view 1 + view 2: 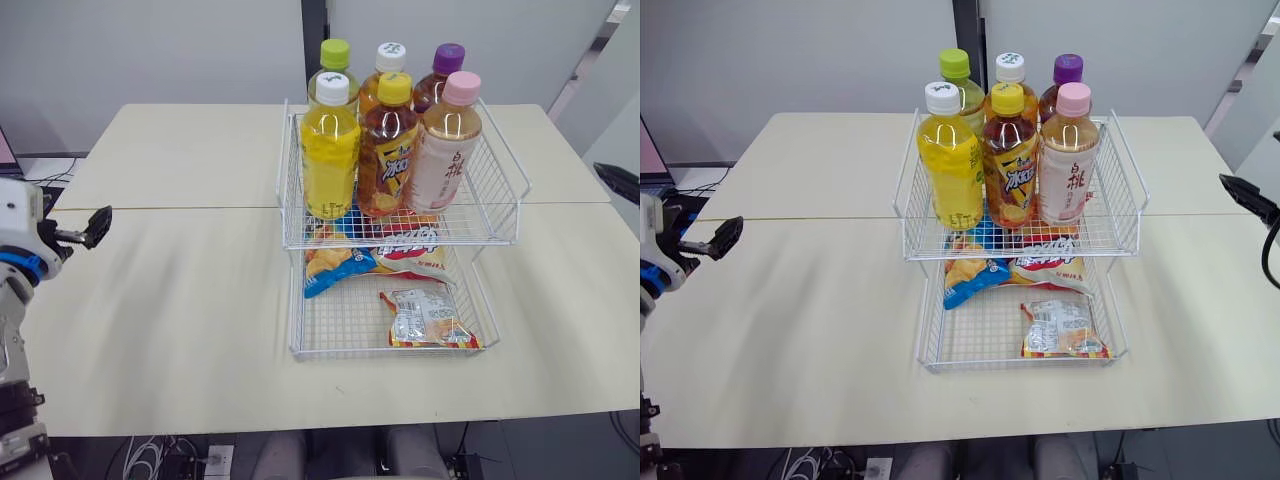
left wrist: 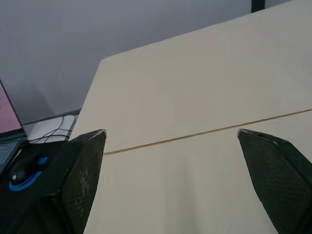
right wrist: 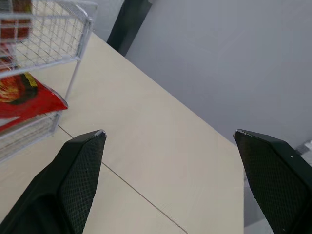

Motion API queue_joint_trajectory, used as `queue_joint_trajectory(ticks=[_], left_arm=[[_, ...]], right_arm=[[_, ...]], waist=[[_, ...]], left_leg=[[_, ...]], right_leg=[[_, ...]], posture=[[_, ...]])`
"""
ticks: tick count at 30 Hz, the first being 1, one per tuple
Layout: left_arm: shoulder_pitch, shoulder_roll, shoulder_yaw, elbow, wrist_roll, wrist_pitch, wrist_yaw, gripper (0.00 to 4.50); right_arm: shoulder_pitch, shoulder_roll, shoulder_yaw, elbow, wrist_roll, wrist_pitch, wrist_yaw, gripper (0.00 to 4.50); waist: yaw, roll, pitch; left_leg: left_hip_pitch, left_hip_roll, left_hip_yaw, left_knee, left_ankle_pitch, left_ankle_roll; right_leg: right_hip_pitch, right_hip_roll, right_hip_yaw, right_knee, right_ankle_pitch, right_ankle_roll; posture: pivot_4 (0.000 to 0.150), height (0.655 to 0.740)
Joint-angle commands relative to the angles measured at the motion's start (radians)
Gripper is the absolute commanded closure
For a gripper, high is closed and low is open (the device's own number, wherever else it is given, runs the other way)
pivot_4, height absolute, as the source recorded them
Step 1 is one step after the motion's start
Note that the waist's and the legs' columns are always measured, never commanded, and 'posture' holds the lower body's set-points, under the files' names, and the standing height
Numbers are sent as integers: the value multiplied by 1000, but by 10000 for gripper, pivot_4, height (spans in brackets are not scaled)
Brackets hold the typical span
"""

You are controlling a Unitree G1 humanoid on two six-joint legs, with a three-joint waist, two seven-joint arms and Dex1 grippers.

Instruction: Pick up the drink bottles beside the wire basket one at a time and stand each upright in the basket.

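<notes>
Beige table (image 1: 180,300), two tops butted together, grey partition walls behind. I see a two-tier wire basket (image 1: 490,215) in the middle. All six drink bottles I can make out stand upright in its upper tier, in two rows and packed close. Front row: yellow bottle (image 1: 330,150), amber tea bottle (image 1: 388,150), pale pink bottle (image 1: 443,150). Back row: green-capped bottle (image 1: 335,55), white-capped bottle (image 1: 390,55), purple-capped bottle (image 1: 448,58). The lower tier (image 1: 330,335) holds snack packets (image 1: 425,318).

My left gripper (image 1: 95,228) hangs over the table's left edge, well apart from the basket. Its fingers (image 2: 83,165) are spread wide with nothing between them. My right gripper (image 3: 169,132) is off past the basket's right side, also spread wide and empty.

My judgement is that the task looks done, or nearly so.

Handling guess: the bottles look full, so fairly heavy for their size. The plastic should be stiff enough to take a firm squeeze, but the glossy label wrap may be slick. I'd grip mid-body, just under the shoulder, not the cap, because a narrow cap would let the bottle swing. With the rows this tight, any reach into the tier risks nudging a neighbour, and the tall bottles could tip against the low wire wall.
</notes>
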Motion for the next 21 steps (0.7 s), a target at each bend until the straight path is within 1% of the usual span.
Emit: queue_joint_trajectory(ticks=[1, 5, 9, 15, 21], left_arm=[[28, -40, 31, -18, 24, -77, 76, 175], [56, -121, 23, -11, 43, -150, 162, 175], [85, -178, -4, -16, 55, -188, 199, 175], [93, -212, -37, -25, 59, -202, 223, 175], [102, -222, -52, -36, 45, -207, 215, 175]], right_arm=[[45, 38, -26, 49, -51, -111, -73, 0], [83, 107, -23, 95, -90, -202, -152, 0], [109, 151, -11, 100, -114, -248, -206, 0], [114, 191, 16, 117, -146, -277, -270, 0], [104, 195, 39, 147, -145, -278, -264, 0]], waist=[[3, 0, 0], [6, 0, 0], [2, 1, -1], [1, 1, -1], [1, 1, -1]], left_leg=[[0, 0, 0, 0, 0, 0], [1, 0, 0, 0, 0, 0], [2, 0, 1, 0, 0, 0], [4, 0, 1, 0, 0, 0], [14, 0, 0, -3, 0, 0]], right_leg=[[0, 0, 0, 0, 0, 0], [1, 0, 0, 0, 0, 0], [1, 0, 1, 1, 0, 0], [3, 0, 1, 1, 0, 0], [14, 1, 0, -4, 0, 0]], posture=[[1500, 7400], [1500, 7400], [1500, 7400], [1500, 7400], [1500, 7400]])
